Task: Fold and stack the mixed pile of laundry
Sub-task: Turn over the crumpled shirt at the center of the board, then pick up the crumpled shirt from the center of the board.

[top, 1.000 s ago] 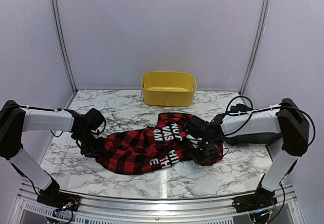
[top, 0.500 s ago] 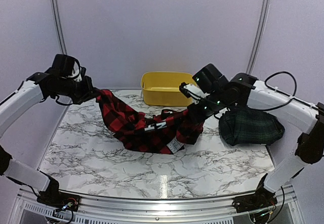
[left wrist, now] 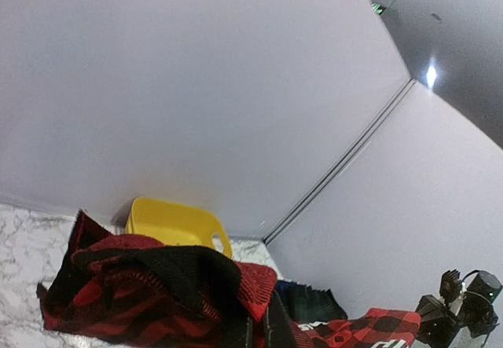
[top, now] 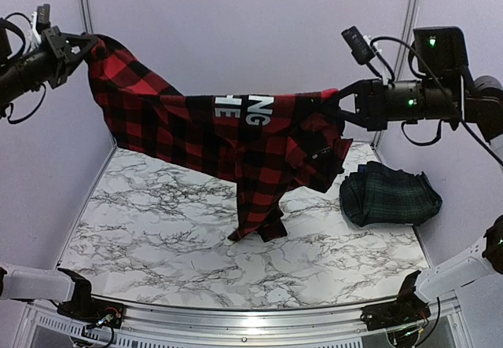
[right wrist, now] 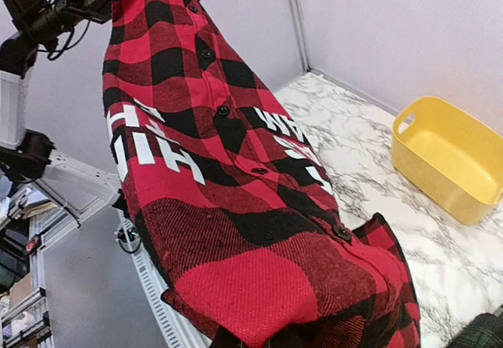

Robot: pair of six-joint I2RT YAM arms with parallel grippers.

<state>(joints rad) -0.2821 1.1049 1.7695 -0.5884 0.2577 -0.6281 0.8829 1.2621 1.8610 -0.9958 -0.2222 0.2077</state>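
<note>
A red-and-black checked shirt (top: pixel 236 136) with white lettering hangs stretched in the air between my two grippers, and its lower part dangles just above the marble table (top: pixel 157 222). High at the left, my left gripper (top: pixel 82 45) is shut on one end of it. My right gripper (top: pixel 339 100) is shut on the other end, high at the right. In the left wrist view the bunched cloth (left wrist: pixel 157 285) covers the left gripper (left wrist: pixel 259 332). The shirt (right wrist: pixel 236 206) fills the right wrist view. A folded dark green-navy tartan garment (top: pixel 389 195) lies on the table at the right.
The yellow tub (right wrist: pixel 448 155) stands at the back of the table by the wall and also shows in the left wrist view (left wrist: pixel 169 222). In the top view the hanging shirt hides it. Pale walls close in the back and both sides.
Both grippers shut on the checked shirt where it lay on the table. They then lifted it high and pulled it apart, left end up-left and right end up-right. The tartan garment is now uncovered.
</note>
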